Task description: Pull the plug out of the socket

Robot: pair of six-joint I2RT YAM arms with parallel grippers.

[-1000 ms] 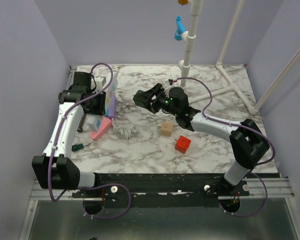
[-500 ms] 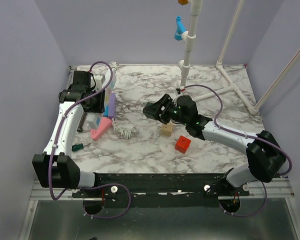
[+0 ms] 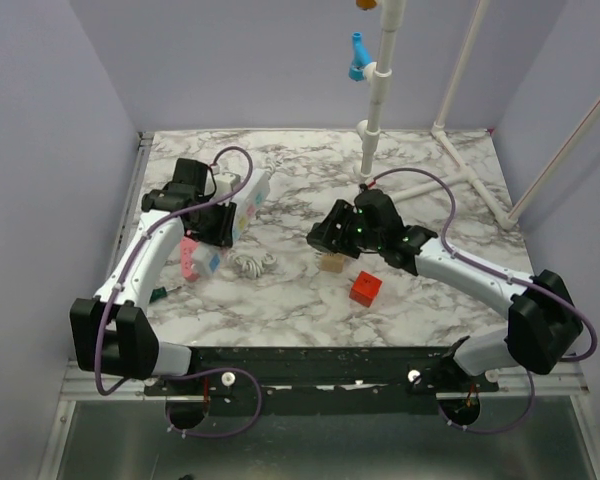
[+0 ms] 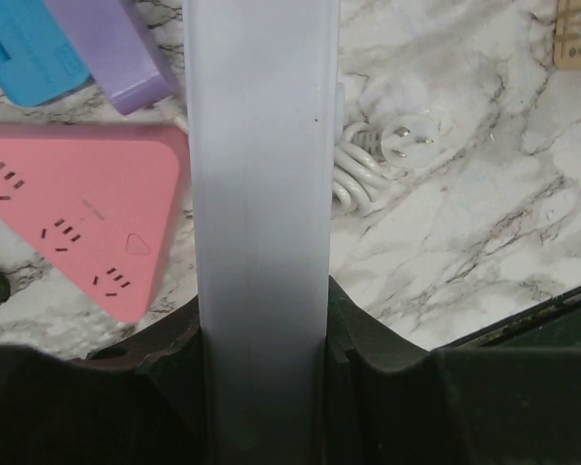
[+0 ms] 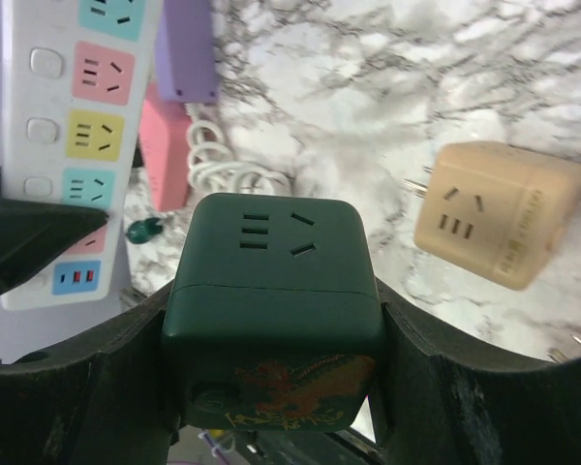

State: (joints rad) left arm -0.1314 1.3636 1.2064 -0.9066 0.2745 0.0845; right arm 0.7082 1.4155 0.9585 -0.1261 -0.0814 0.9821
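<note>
Closest to the arm bases on the grey-veined marble table [image 3: 300, 305] sits a red cube [image 3: 365, 288], and just beyond it a beige cube adapter [image 3: 331, 261]. Over that adapter the right gripper [image 3: 330, 237] has its jaws closed on the sides of the plug [image 5: 273, 281], a dark green cube with outlet slots on its outer face. The plug is free of the socket [image 3: 252, 192] and well apart from it, to its right. The left gripper [image 3: 223, 222] clamps the socket across its width near one end, so the long white strip runs out between the jaws. Its pink, yellow and blue-green outlets show in the right wrist view. Beside it lie a pink power strip [image 4: 87, 232], a purple bar [image 5: 186, 48], a coiled white cord [image 4: 382, 160] and a green screwdriver [image 3: 158, 294]. At the far edge a white pipe frame [image 3: 380, 90] with a blue fitting [image 3: 357, 57] rises against lavender walls. The plug carries a red-and-gold emblem, and the print on the beige adapter is too small to read.
</note>
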